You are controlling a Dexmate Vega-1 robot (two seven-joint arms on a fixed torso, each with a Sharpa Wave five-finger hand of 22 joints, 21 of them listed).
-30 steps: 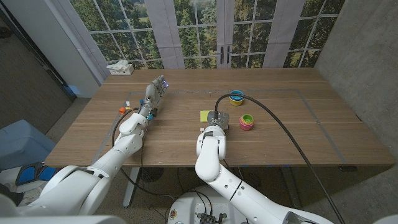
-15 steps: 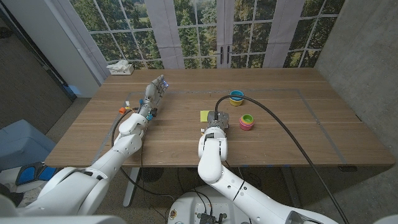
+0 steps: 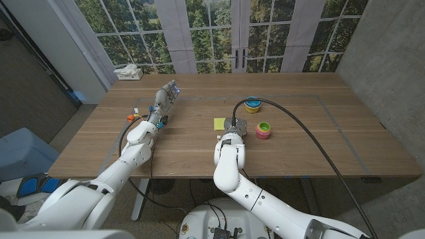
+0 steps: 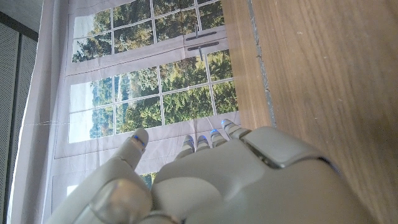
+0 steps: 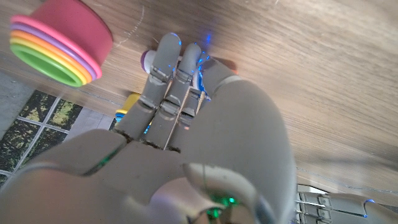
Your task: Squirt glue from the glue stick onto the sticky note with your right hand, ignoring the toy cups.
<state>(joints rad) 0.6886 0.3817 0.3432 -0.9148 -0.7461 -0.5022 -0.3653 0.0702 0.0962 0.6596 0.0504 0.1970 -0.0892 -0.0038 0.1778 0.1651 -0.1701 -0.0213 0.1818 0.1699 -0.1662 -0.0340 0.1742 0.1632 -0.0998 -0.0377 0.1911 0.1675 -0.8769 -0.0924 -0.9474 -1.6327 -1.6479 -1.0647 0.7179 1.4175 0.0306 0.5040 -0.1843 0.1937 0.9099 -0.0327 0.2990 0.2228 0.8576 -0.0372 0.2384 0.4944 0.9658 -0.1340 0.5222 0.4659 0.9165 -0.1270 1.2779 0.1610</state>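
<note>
Yellow sticky note (image 3: 219,123) lies just beside the right hand (image 3: 233,125), whose grip is unclear.

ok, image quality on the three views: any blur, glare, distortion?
Head view: sharp, even daylight, edges slightly bowed. Left wrist view: grey left hand close and soft, windows bright but readable. Right wrist view: grey right hand blurred; stacked rainbow toy cups soft, blue LED glow at fingers.
</note>
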